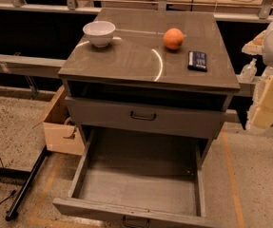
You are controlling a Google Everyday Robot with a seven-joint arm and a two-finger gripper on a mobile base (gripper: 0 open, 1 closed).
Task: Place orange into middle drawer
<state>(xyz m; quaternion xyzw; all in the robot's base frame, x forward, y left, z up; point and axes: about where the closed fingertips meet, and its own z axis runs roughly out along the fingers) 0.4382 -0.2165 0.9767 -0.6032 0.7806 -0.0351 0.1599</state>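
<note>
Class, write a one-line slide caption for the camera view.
Orange and white bowl on the cabinet top, middle drawer open below, pincer at the right edge, away from the orange.

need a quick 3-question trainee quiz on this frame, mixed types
1. True or false: the orange already lies in the open middle drawer.
2. Which thing sits between the white bowl and the dark packet on the cabinet top? A) the orange B) a bottle C) the claw
3. Fill in: the claw is at the ____ edge of the view, apart from the orange.

Key: 1 false, since it rests on the cabinet top and the drawer holds nothing; 2 A; 3 right.
</note>
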